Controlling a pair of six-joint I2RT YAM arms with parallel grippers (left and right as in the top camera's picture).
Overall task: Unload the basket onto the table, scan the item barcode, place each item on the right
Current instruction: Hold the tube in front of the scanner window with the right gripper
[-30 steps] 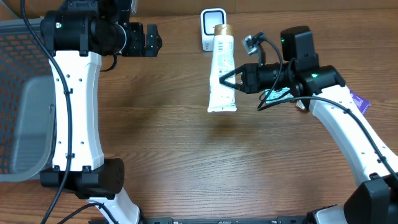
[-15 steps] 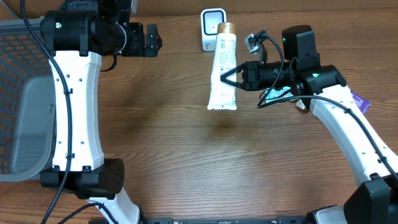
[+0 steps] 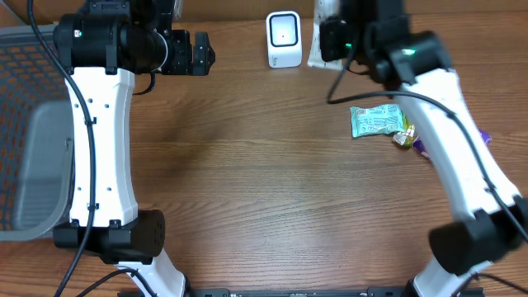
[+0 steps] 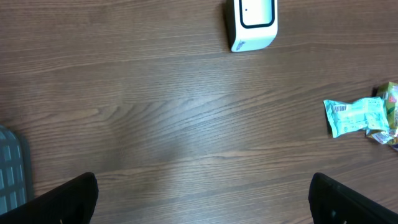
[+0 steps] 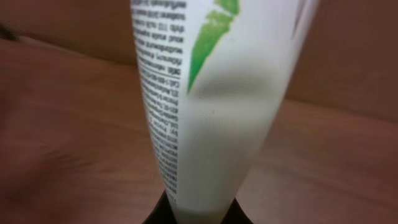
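Tube (image 5: 211,112) in right pincer (image 5: 198,214)

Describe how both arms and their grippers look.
The left arm and right arm have white curved shells between black joint housings, with small green lights on the right arm and loose black cables alongside. The left shell shows rows of small dark holes. The left gripper and right gripper are black.

Wood-grain table (image 3: 247,190); grey mesh basket (image 3: 33,173)

Overhead looks straight down on the counter (image 3: 272,206). Left wrist view, also high, shares the white scanner (image 4: 251,22) with it. Right wrist view sits tight against a tube (image 5: 211,112).
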